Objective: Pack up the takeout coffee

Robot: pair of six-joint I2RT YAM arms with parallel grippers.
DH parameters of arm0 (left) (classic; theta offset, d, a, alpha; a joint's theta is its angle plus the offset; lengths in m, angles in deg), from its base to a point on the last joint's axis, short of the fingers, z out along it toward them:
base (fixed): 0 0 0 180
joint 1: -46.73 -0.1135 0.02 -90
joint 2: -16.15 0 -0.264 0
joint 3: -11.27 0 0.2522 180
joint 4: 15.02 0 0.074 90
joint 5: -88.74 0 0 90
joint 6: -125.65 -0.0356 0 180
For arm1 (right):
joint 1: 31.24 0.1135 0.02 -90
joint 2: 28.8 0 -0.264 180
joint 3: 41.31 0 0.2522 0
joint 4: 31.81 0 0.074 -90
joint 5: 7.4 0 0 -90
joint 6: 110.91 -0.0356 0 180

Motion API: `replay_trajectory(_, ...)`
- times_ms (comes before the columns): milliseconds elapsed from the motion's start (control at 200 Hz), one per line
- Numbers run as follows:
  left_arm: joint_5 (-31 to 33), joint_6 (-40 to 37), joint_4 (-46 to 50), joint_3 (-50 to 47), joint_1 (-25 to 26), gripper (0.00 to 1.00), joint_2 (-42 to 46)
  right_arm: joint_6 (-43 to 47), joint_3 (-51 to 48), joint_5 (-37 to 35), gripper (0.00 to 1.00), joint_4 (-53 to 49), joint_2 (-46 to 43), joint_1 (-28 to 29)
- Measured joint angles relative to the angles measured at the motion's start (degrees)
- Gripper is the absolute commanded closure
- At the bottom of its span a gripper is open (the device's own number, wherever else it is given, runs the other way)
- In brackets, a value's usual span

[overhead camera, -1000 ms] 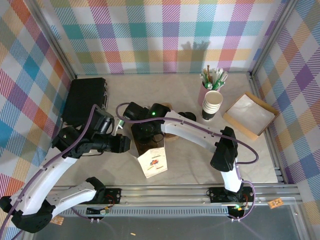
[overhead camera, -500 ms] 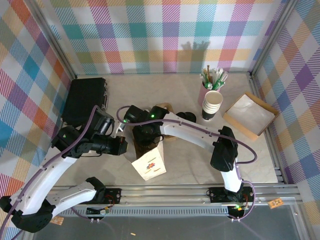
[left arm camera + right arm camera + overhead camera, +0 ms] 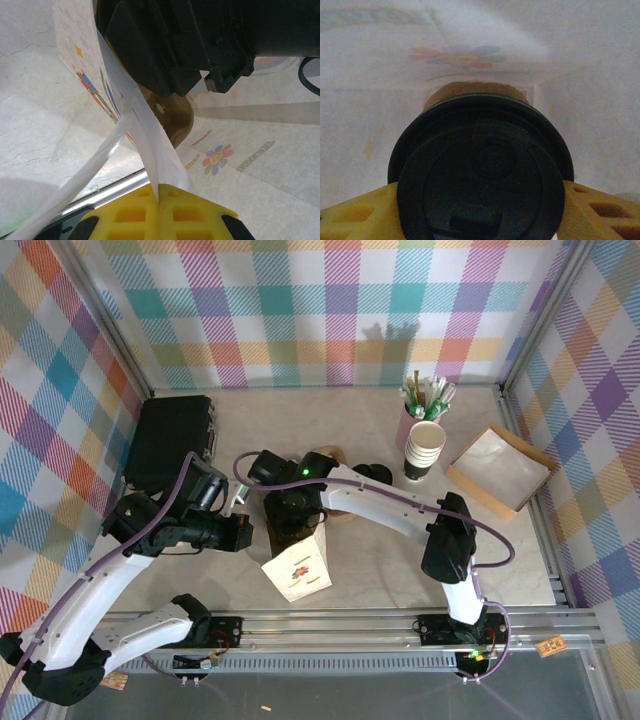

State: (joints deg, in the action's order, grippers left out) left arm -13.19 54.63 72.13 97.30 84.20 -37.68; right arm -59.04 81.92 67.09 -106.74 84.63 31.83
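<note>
**Left fingers clamp the bag's rim; coffee held inside**

Since a second ago, the left gripper (image 3: pixel 250 533) has pulled back a little toward its own side. Its fingers (image 3: pixel 125 220) have come together on the rim of the paper bag (image 3: pixel 298 570), and the bag has shifted slightly with them.

Those yellow fingers are now pressed together with a sheet of the bag's white paper pinched between them. In the left wrist view the sheet rises straight up from the seam between the fingertips. A loose white strip curves away to one side of them. Beyond the fingertips, the right arm's black housing sits in the bag's mouth, with a rounded brown surface just under it.

The right gripper (image 3: pixel 480 212) is down inside the bag. Its fingers (image 3: pixel 355 215) are spread wide, one on each side of the takeout coffee (image 3: pixel 480 170), and they clasp the cup just below its black lid. The lid faces back along the fingers toward the wrist. Past the fingertips is the bag's inner wall (image 3: pixel 470 30), with the flower print showing faintly through the paper.

In the top view, a stack of white cups (image 3: pixel 424 448), a pink holder of straws (image 3: pixel 424 400) and a cardboard tray (image 3: pixel 498 470) stand well apart from the right fingers, out beyond that arm's elbow. A black case (image 3: pixel 172 440) lies behind the left fingers, near the left wrist.
</note>
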Motion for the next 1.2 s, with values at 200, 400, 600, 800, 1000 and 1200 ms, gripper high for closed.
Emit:
replay_trajectory(200,0.0,-0.44,0.02,0.0,0.0,1.0,-0.11,0.07,2.36,0.35,0.72,-2.32,1.6,0.09)
replay_trajectory(400,0.04,-0.44,0.02,-0.02,0.0,1.0,-0.11,1.46,2.4,1.03,0.71,-3.37,1.73,0.17)
replay_trajectory(600,0.46,-0.42,0.07,-0.02,0.0,1.0,-0.11,3.13,2.4,1.7,0.71,-4.07,2.51,0.17)
replay_trajectory(800,0.63,-0.42,0.17,0.0,0.0,1.0,-0.11,4.92,4.55,1.81,0.7,-5.22,4.28,0.24)
replay_trajectory(1000,1.05,-0.46,0.22,0.0,0.0,1.0,-0.11,5.9,7.37,1.66,0.68,-7.21,6.14,0.26)
replay_trajectory(1200,1.55,-0.61,0.55,0.35,0.0,1.0,-0.11,6.1,8.96,1.64,0.64,-8.83,7.19,0.28)
